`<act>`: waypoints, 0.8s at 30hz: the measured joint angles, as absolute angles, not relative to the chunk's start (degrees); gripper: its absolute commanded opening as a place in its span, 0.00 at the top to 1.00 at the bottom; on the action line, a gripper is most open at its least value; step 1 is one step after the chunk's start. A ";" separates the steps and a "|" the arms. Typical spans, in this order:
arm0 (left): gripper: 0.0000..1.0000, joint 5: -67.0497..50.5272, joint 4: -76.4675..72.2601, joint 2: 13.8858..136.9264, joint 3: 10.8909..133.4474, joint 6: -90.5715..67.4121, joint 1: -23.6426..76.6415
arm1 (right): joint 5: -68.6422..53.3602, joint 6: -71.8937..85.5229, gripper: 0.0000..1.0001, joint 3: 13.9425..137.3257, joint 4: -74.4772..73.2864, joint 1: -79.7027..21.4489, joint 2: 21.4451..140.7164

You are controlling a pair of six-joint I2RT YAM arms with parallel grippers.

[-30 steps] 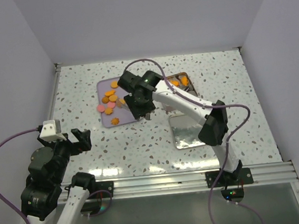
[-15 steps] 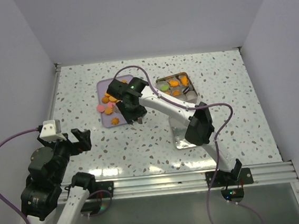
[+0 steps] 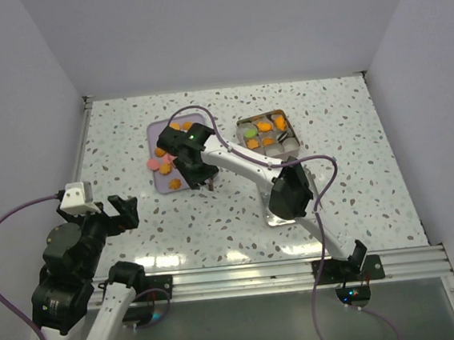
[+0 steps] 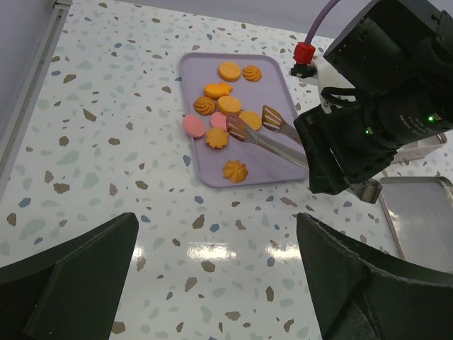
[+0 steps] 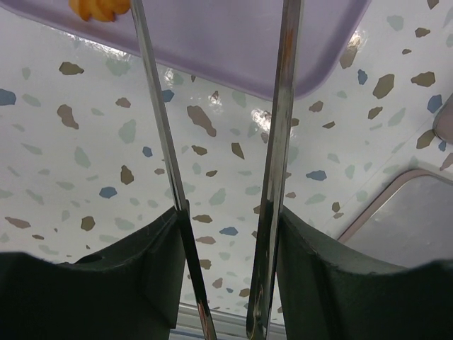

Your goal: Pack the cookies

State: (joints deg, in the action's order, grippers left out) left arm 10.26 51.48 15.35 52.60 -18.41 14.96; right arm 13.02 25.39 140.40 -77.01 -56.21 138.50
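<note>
Several cookies (image 3: 165,153), mostly orange with a few pink, lie on the lilac tray (image 3: 152,130); the left wrist view shows them too (image 4: 219,106). More cookies, one of them green, sit in the square metal tin (image 3: 265,131). My right gripper (image 3: 196,173) is shut on metal tongs (image 4: 277,139) and hovers over the tray's near right part. The tong arms (image 5: 280,142) stand spread, their tips just above the cookies with nothing between them. One orange cookie (image 5: 99,7) shows beside the left tong arm. My left gripper (image 3: 123,211) is open and empty, raised at the near left.
The tin's flat lid (image 3: 283,205) lies on the speckled table in front of the tin, partly under the right arm; it also shows in the right wrist view (image 5: 410,227). White walls close in the table at the left, back and right.
My right arm has moved slightly left and down with the tongs, over the lilac tray. The tin now shows in full. The left arm has not moved.
</note>
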 measured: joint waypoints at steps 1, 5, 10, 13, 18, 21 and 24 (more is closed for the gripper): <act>0.00 10.26 51.48 15.35 52.60 -18.39 14.96 | 13.04 25.30 0.48 140.51 -77.03 -56.18 138.50; 0.00 10.26 51.48 15.35 52.60 -18.41 14.96 | 13.63 24.84 0.49 141.34 -77.06 -55.90 138.50; 0.00 10.26 51.48 15.35 52.60 -18.41 14.96 | 13.89 24.43 0.52 141.49 -77.06 -55.46 138.50; 0.00 10.26 51.48 15.35 52.60 -18.41 14.96 | 14.04 24.34 0.53 141.49 -77.06 -55.35 138.50; 0.00 10.26 51.48 15.35 52.60 -18.41 14.92 | 14.04 24.12 0.56 141.49 -77.06 -55.33 138.50; 0.00 10.26 51.48 15.35 52.60 -18.41 14.90 | 14.04 23.97 0.58 141.49 -77.08 -55.33 138.50; 0.00 10.26 51.48 15.35 52.60 -18.41 14.79 | 14.04 23.90 0.59 141.47 -77.08 -55.33 138.50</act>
State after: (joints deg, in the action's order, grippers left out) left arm 10.26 51.48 15.35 52.60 -18.41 14.79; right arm 14.04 23.90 141.47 -77.08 -55.33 138.50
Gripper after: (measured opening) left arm 0.997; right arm 0.424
